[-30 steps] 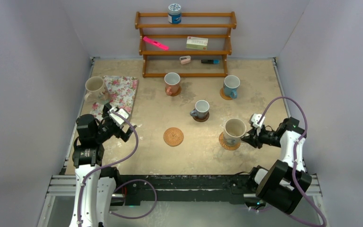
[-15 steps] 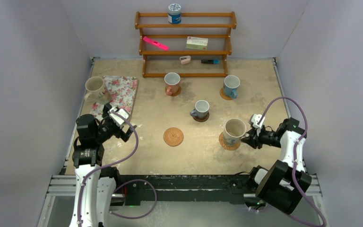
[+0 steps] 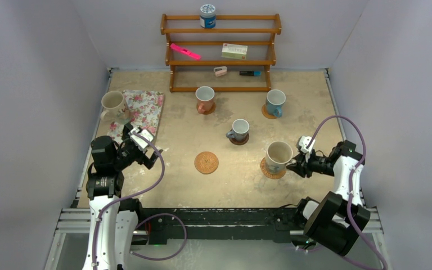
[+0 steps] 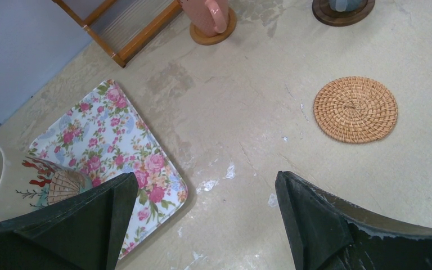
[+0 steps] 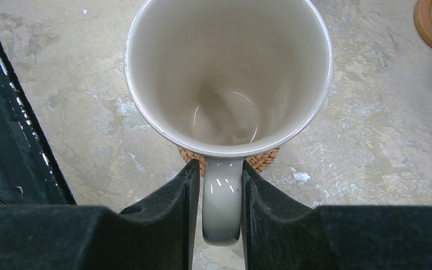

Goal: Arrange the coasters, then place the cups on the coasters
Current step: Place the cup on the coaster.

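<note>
Pale grey walls close in the beige, scuffed table (image 3: pixel 225 188) on three sides. A tiered wooden rack (image 3: pixel 220 62) stands against the middle of its far edge, with a blue-and-white lidded canister (image 3: pixel 207 16) on the top shelf.

Your left gripper (image 4: pixel 202 185) hovers near the table's left edge with its jaws spread wide and nothing between them. Just beyond it lies the rectangular floral cloth mat (image 3: pixel 143 109).

Your right gripper (image 5: pixel 220 169) is near the right edge. Its fingers (image 5: pixel 174 191) sit close on either side of the handle of a large cream ceramic mug (image 3: pixel 279 153); you cannot tell whether they press it or stand just clear. That mug stands upright on a tan woven round coaster (image 5: pixel 261 160).

A second large cream mug (image 3: pixel 112 103) stands at the mat's left side by the table's left edge, not on a coaster.

Near the rack, the blue mug (image 3: pixel 275 101) and the white-and-pinkish-brown mug (image 3: pixel 205 98) each stand on a tan disc. The small grey-blue mug (image 3: pixel 239 129) is at mid-table on the dark brown disc.

One tan woven coaster (image 3: pixel 206 162) lies bare toward the near edge, between the two grippers.
</note>
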`<state>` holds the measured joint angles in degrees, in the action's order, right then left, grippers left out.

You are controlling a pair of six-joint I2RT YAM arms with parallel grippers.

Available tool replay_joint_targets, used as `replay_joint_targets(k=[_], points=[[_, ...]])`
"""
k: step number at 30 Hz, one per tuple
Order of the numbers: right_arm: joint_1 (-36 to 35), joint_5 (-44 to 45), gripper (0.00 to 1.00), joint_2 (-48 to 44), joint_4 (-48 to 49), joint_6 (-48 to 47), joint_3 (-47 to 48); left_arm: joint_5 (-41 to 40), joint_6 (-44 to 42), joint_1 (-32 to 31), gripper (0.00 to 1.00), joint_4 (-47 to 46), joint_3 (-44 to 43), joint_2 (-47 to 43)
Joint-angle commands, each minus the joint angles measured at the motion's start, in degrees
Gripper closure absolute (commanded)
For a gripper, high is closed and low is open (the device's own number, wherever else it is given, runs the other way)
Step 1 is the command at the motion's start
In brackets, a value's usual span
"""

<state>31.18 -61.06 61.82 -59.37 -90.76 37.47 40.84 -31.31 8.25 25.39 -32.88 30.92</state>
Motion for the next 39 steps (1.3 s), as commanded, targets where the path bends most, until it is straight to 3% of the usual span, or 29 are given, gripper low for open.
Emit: replay_joint_targets(k=[1,12,24,39], points=[[-0.15,-2.46,0.67,-1.48,-2.63,-0.70,0.75,1.77,-1.48,0.71,0.00,-0.51,-0.78,0.13],[-0.08,0.10,0.60,-1.58,-2.24,0.78,1.20,1.88,-1.63,0.80,0.00,-0.34,-0.93,0.11],[0.24,2.50,0.59,-1.11,-1.26,1.99,1.29,2.25,-1.76,1.05,0.00,-0.14,-0.89,0.01],[0.72,3.55,0.75,-1.33,-1.19,2.51,1.64,2.49,-1.91,1.15,0.00,0.01,-0.87,0.04]])
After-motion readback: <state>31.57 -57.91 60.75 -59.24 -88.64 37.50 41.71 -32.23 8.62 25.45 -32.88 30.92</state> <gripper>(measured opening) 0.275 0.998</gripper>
